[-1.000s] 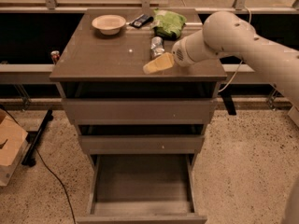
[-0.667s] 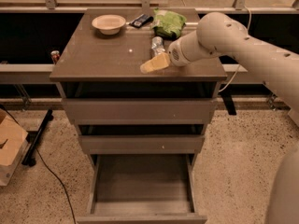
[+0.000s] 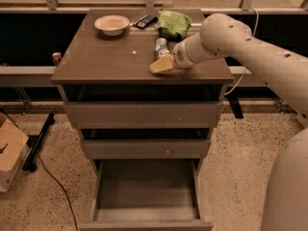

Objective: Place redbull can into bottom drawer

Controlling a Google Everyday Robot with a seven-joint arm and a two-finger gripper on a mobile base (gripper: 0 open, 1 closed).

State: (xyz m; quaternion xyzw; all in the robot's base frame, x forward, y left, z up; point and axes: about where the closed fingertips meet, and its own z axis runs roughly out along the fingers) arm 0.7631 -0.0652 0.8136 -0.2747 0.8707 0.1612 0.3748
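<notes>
The arm has edged a little leftward, and the gripper [image 3: 161, 64] now sits low over the cabinet top [image 3: 106, 61], just in front of the redbull can [image 3: 161, 46]. The can rests there near a green bag [image 3: 174, 24]. Whether the gripper is spread or closed I cannot tell. This looks like the reach to grasp. Next it needs a firm hold on the can, then a carry down to the pulled-out bottom drawer [image 3: 144, 224].
</notes>
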